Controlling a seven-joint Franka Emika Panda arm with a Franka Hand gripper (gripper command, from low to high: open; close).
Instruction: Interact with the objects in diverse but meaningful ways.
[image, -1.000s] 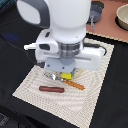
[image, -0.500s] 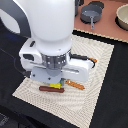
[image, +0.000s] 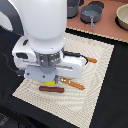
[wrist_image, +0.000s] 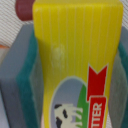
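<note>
The gripper (wrist_image: 70, 75) is pinching the yellow block (wrist_image: 75, 65), one pad (wrist_image: 27, 85) pressed against each of its long sides. The wrist view shows the block filling the gap between the pads, a label with a cow and the word "BUTTER" on its face. In the exterior view only a sliver of the block (image: 48, 83) peeks out under the arm, low over the woven mat (image: 97, 65) on the dark surface (image: 112, 105), just beside the sausage (image: 52, 89). Whether the block touches the mat cannot be told.

The block looks like a rigid toy piece, probably light and hard, with flat smooth sides. That makes it easy to clamp squarely, but smooth faces could slip if the grip loosens, so holding it across the long flat sides, near the middle, as now, seems the safest hold. It should not crush or bend.

The sausage is a thin round stick that would likely roll; taking it across its middle would suit. An orange-handled utensil (image: 74, 84) lies near it on the mat, and a grey pot (image: 92, 15) stands well apart on the far surface
</note>
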